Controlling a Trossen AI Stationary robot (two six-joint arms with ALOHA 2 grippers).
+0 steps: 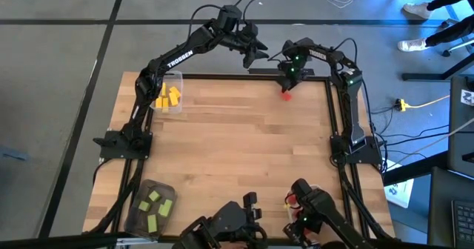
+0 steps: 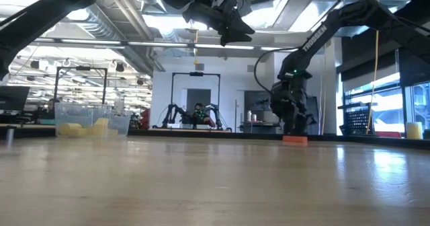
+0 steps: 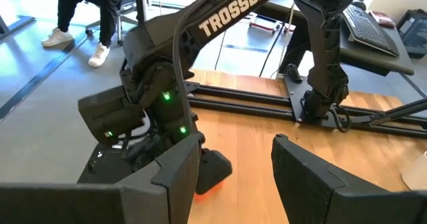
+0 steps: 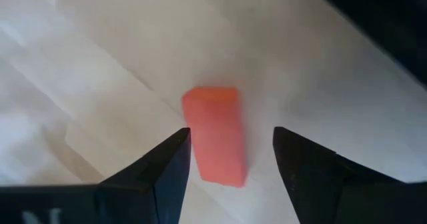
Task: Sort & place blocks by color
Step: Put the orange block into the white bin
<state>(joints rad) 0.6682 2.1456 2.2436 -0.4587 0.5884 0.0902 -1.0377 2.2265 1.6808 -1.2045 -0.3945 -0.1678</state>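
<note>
The right tool (image 4: 230,159) hangs low over a single red block (image 4: 215,135) at the far edge of the bench (image 1: 229,145), toward its right corner. Its 2 fingers (image 4: 163,167) are spread, 1 on each side of the block, with a gap showing on both sides; the block lies flat on the wood. That straddling stance suits a pinch across the block's narrow width, so the step in hand looks like picking up this red piece, and closing squarely should matter because the block is small and could skid or twist if 1 finger meets it first.

The left tool (image 1: 255,50) is raised above the far edge just beside the right arm, fingers (image 3: 308,177) spread and holding nothing; it seems to be waiting clear of the pick.

Sorting is partly done, judging by how things lie: yellow blocks (image 1: 167,98) sit together in a clear tray (image 1: 178,77) at the far left of the bench, and light green blocks (image 1: 154,204) lie grouped in a dark tray (image 1: 141,218) at the near left corner. More red shows beside another arm at the near right, partly hidden.

The bench is pale wood planks inside a black frame. Beyond it are a grey floor, cables, and a person's legs and shoes (image 3: 100,53).
</note>
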